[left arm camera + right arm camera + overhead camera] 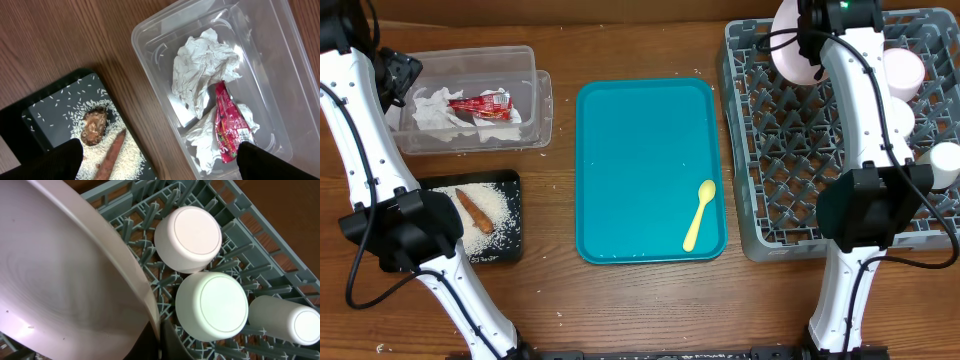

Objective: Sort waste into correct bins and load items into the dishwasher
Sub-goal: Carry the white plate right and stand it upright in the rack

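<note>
Wood-grain table (620,300), brown and matte, fills all we see.

At the middle lies the teal tray (640,150). The spoon (699,215) rests in its near-right corner, bowl end pointing away from us.

In the far-left corner stands the tub (542,100). It holds the crumpled napkins (202,65), with the red wrapper (227,122) lying on top of them. Just nearer along the left edge sits the black tray (513,240), and on it is a bed of rice (130,160). The stick (112,155) and the lump (94,127) lie side by side on the rice, and loose grains are scattered over the rest of the tray.

The left gripper (160,150) hangs above the tub's left end. Its fingers are spread wide and hold nothing.

The rack (790,200) takes up the right side of the table. Along its right edge stand a pink bowl (190,237) and a white bowl (212,305), both upside down and touching, and the cup (285,320) lies just beside them.

The right gripper (161,342) is at the rack's far-left corner, clamped on the rim of the plate (60,280). The plate stands on edge among the pegs — we cannot tell whether it touches them.
</note>
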Available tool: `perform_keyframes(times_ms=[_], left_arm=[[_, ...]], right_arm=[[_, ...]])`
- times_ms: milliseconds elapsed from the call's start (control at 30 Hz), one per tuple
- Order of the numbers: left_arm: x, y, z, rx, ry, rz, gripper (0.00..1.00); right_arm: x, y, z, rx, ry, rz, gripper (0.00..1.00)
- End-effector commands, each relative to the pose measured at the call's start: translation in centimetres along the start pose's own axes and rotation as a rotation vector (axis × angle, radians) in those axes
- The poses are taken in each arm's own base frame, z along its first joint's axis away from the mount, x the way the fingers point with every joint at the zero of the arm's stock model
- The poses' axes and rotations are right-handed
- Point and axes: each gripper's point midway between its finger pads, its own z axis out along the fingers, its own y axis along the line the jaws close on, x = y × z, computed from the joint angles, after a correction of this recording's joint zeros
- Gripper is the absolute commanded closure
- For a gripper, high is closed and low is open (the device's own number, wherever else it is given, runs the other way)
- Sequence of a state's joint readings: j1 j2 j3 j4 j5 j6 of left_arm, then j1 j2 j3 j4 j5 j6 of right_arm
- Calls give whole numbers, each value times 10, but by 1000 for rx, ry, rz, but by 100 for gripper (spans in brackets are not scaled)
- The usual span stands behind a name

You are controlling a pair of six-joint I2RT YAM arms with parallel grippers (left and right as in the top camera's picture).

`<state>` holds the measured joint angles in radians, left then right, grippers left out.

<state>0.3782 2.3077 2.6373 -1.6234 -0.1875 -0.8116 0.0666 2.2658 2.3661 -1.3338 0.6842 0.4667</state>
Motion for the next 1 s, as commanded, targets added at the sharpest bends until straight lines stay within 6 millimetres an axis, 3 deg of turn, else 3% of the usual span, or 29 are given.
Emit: perform_keyframes(times_ms=[0,433,733,833,867,967], left_arm=[[2,-3,-2,7,-2,11,0],[2,-3,-2,7,-2,11,0],[2,-3,-2,7,-2,11,0],[2,-3,-2,7,-2,11,0],[2,-3,-2,7,-2,11,0],[2,-3,-2,7,-2,10,0]], right_arm=[[1,6,-10,-8,-15,-10,96],[11,11,-17,-8,2,-48,96],[29,31,-23,-132,93,-62,95],[32,30,-28,-150,113,-68,84],[33,29,-30,-156,119,-68,69],[34,26,-41,-185,132,-64,59]])
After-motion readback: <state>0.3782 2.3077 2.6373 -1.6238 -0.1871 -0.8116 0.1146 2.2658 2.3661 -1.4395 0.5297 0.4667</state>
